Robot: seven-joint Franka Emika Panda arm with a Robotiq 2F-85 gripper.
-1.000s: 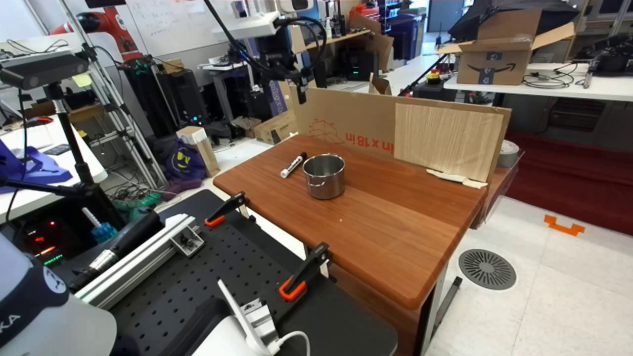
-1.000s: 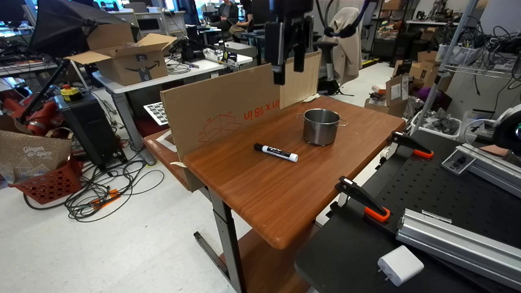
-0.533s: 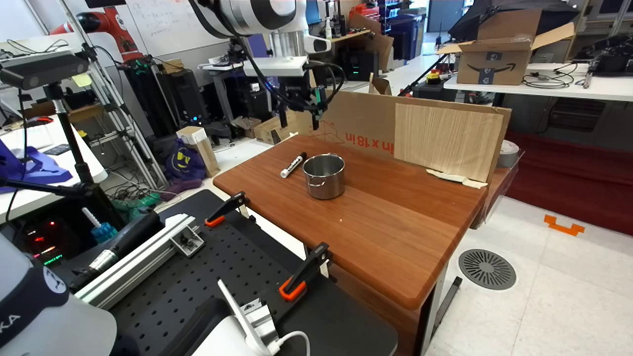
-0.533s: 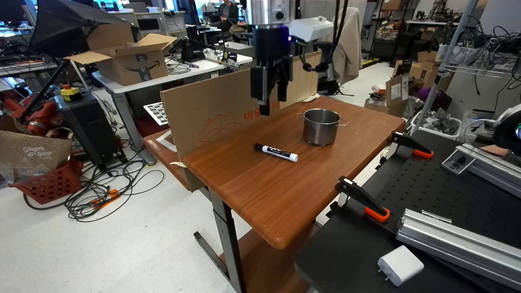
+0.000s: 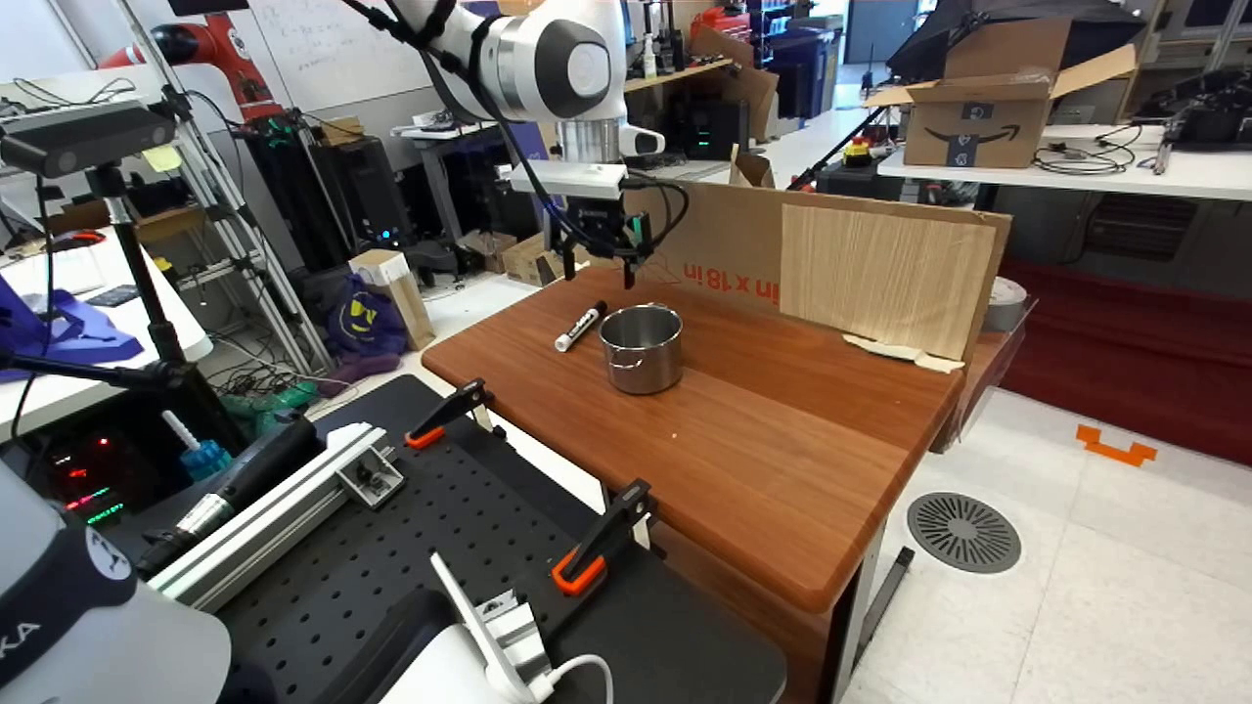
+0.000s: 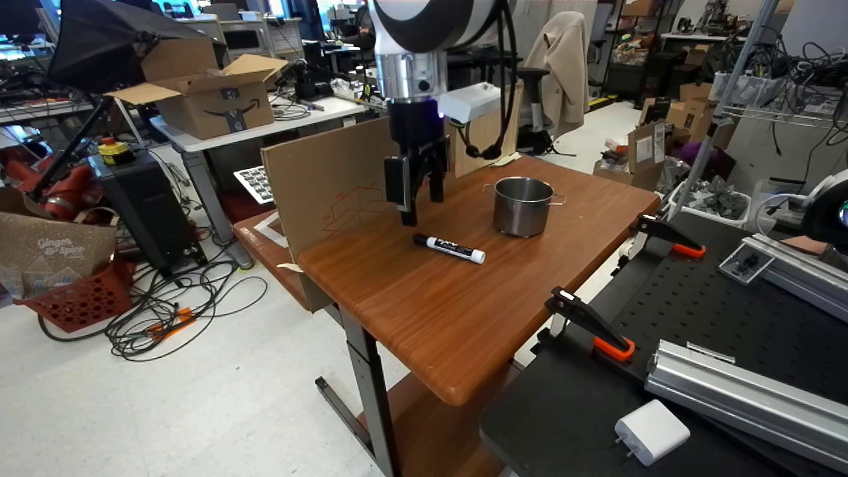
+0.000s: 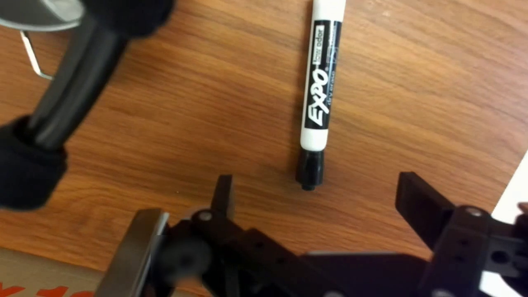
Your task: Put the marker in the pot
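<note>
Wrist view: gripper (image 7: 315, 183) spread apart, marker (image 7: 319, 95) cropped at top edge.
Pot (image 7: 29, 12) upper left, cut off, partly hidden behind blurred black cable (image 7: 78, 82).

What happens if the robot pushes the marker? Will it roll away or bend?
The marker might roll if nudged sideways: it looks round and lies on its side on the table. It probably won't bend, because it looks straight and solid. It could slip when gripped, since it looks smooth.
</note>
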